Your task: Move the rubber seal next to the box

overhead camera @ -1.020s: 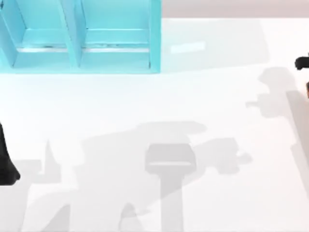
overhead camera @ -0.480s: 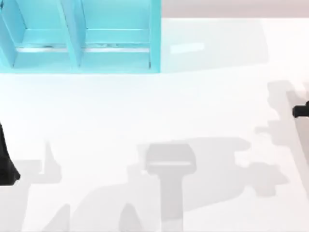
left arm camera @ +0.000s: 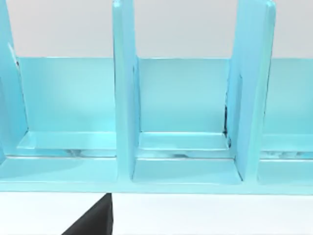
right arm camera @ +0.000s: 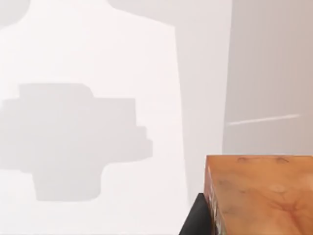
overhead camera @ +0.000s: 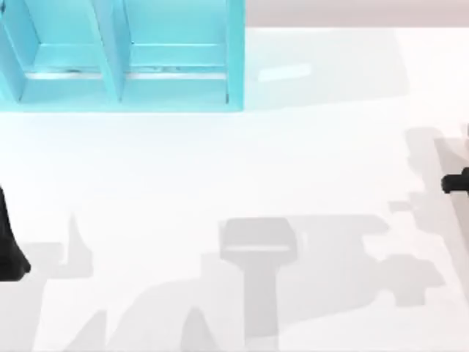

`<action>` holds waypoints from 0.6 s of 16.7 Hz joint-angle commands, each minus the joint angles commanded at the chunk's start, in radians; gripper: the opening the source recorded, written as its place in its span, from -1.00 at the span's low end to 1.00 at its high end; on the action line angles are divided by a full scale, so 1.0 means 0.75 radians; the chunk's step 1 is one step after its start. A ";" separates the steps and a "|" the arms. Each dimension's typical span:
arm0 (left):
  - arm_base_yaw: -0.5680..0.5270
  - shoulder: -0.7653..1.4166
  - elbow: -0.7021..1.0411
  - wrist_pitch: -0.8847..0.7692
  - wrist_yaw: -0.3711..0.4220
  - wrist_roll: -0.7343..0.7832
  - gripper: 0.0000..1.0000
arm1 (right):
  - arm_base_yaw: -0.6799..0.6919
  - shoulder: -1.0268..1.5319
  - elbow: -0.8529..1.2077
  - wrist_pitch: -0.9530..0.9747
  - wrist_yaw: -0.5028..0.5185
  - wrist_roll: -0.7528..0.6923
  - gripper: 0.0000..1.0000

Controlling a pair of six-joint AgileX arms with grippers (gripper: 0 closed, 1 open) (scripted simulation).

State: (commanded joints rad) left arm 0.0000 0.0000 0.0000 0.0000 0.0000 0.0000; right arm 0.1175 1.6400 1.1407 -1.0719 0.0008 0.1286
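Turquoise box (overhead camera: 121, 55) sits at the far left of the white tabletop (overhead camera: 242, 161) in the top view. It is an open rack split by upright dividers into side-by-side compartments. In the left wrist view the same box (left arm camera: 183, 122) faces the camera: three compartments visible in part, the middle one whole, their floors and back walls bare, nothing lying in them.

Rubber seal (right arm camera: 259, 193): reddish-brown block, close up in the right wrist view, top face mottled orange-brown with a few faint paler marks. It is cut off by the picture's edge, so its long axis and heading cannot be told. A dark tool part (right arm camera: 195, 218) is at its left side. Whether it rests on the tabletop or is lifted cannot be told.

Right tool (overhead camera: 456, 182): a dark bit at the right edge of the top view, well apart from the box. Whether it is apart, together or clamped cannot be told.

Left arm (overhead camera: 11, 242): dark shape at the left edge of the top view, nearer than the box; a dark tool corner (left arm camera: 93, 220) shows in the left wrist view. State cannot be told.
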 joint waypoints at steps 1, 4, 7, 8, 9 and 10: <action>0.000 0.000 0.000 0.000 0.000 0.000 1.00 | 0.000 0.000 0.000 0.000 0.000 0.000 -0.70; 0.000 0.000 0.000 0.000 0.000 0.000 1.00 | 0.000 0.000 0.000 0.000 0.000 0.000 -0.25; 0.000 0.000 0.000 0.000 0.000 0.000 1.00 | 0.000 0.000 0.000 0.000 0.000 0.000 0.21; 0.000 0.000 0.000 0.000 0.000 0.000 1.00 | 0.000 0.000 0.000 0.000 0.000 0.000 0.36; 0.000 0.000 0.000 0.000 0.000 0.000 1.00 | 0.000 0.000 0.000 0.000 0.000 0.000 0.51; 0.000 0.000 0.000 0.000 0.000 0.000 1.00 | 0.000 0.000 0.000 0.000 0.000 0.000 0.66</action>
State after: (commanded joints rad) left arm 0.0000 0.0000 0.0000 0.0000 0.0000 0.0000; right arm 0.1175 1.6400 1.1407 -1.0719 0.0008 0.1286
